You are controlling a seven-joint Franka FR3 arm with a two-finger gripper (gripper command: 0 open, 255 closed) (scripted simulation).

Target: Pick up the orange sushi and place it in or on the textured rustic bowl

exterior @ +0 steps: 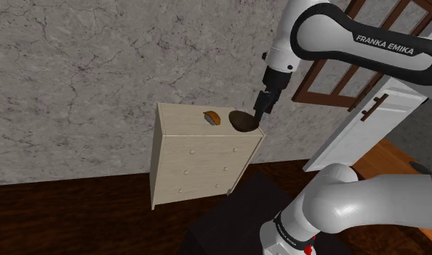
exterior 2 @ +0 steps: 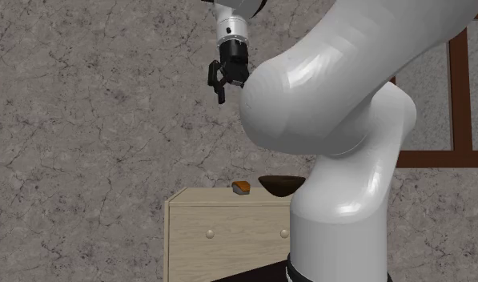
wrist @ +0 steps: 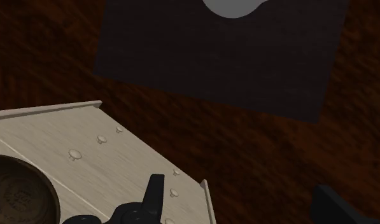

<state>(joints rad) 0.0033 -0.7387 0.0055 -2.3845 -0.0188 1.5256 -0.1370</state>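
Note:
The orange sushi point(exterior: 211, 117) lies on top of a pale wooden dresser point(exterior: 200, 156), with the dark brown textured bowl point(exterior: 244, 122) just to the shoulder view's right of it. My black gripper point(exterior: 259, 110) hangs high above the bowl, well clear of the dresser top. In the second exterior view the gripper point(exterior 2: 221, 90) is far above the sushi point(exterior 2: 243, 187) and the bowl point(exterior 2: 281, 184). The wrist view shows the gripper point(wrist: 238, 186) open and empty, its fingers wide apart, with the bowl point(wrist: 16, 191) off to one side of them on the dresser point(wrist: 118, 172).
A grey stone wall point(exterior: 77, 80) backs the dresser. A white door point(exterior: 366, 123) and a brown-framed window point(exterior: 352, 72) stand at the shoulder view's right. The dark stand point(exterior: 236, 217) sits on a dark wooden floor point(exterior: 69, 217) in front of the dresser.

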